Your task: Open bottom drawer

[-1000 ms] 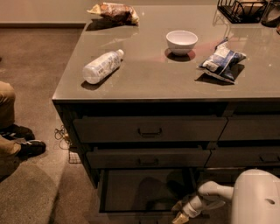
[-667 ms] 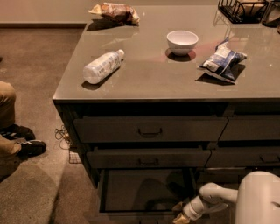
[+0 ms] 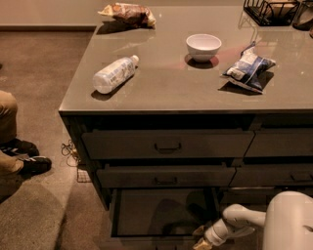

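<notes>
at the far left edge a seated person's tan trouser leg (image 3: 7, 114) and dark shoe (image 3: 30, 164) rest on the speckled floor (image 3: 39, 210), well apart from the work; the desk (image 3: 166, 97) has a smooth, matt grey top; on it lie a clear plastic bottle (image 3: 115, 74) on its side, a crinkled snack bag (image 3: 128, 13) at the upper left, a round white bowl (image 3: 203, 46), a glossy blue-and-white packet (image 3: 248, 68) and a black wire basket (image 3: 271, 10) in the upper right corner; under the top, two taller dark fronts (image 3: 122, 144) with slim bar handles look closed; the bottom drawer (image 3: 156, 212), lowest in the left stack at lower centre, stands pulled well out with its dark flat floor in view, so the task seems nearly or wholly done, with perhaps a last bit of pull and a letting-go left; the hand (image 3: 201, 242) sits by the drawer's front edge at the lower right of centre, on a rounded white arm (image 3: 234, 217); it is partly open; whether it is still opening i cannot tell
</notes>
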You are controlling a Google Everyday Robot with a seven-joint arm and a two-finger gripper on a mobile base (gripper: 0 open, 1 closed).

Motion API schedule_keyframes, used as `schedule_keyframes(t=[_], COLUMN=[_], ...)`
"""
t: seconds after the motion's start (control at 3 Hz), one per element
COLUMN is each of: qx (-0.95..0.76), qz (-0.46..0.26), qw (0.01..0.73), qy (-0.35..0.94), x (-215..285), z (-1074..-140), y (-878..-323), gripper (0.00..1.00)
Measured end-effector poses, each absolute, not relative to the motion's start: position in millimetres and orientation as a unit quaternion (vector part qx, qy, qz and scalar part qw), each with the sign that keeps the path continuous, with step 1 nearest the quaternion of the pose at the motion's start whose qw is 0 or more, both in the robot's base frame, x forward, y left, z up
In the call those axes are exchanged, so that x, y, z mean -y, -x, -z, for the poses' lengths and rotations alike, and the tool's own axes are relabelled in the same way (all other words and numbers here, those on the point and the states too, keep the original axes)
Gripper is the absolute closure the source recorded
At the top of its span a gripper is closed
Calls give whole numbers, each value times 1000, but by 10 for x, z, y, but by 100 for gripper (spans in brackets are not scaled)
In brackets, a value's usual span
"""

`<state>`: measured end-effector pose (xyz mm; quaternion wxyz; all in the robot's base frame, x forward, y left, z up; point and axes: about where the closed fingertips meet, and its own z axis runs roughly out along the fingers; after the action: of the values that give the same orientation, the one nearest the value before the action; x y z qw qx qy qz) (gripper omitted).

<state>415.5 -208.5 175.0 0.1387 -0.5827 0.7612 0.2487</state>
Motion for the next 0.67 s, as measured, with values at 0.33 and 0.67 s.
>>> schedule_keyframes(t=[0.33, 0.67], qx=[-761, -755], qz=[-251, -252], qw=[138, 147], qy=[583, 588], x=[2068, 2088], z=[-1738, -1799], y=[-4138, -4152], gripper=[37, 14])
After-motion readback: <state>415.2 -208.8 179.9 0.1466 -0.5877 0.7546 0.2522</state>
